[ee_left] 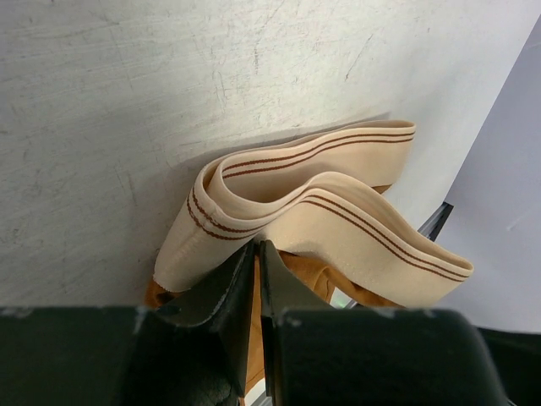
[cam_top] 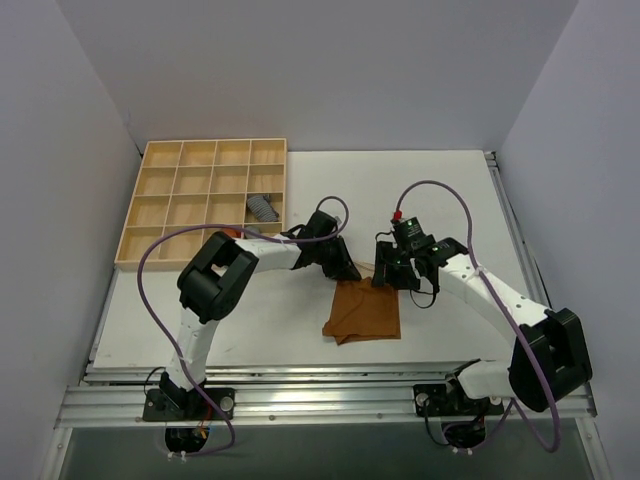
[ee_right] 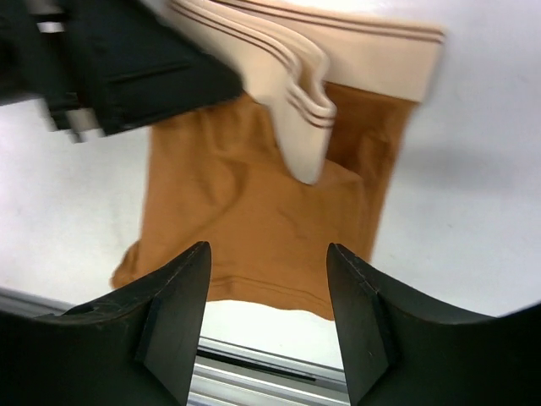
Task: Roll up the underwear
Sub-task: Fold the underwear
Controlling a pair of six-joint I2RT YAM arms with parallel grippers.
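Along the banded edge, left tool pinches underwear; right tool gapes.

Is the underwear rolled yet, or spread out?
Not rolled. The underwear lies mostly flat on the table; only its waistband end is bunched, pinched by the left pincer.

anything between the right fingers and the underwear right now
Nothing visible. The right gripper is open and faces the brown underwear with only clear space between them. The left gripper pinches the pale waistband off to one side, out of that path.
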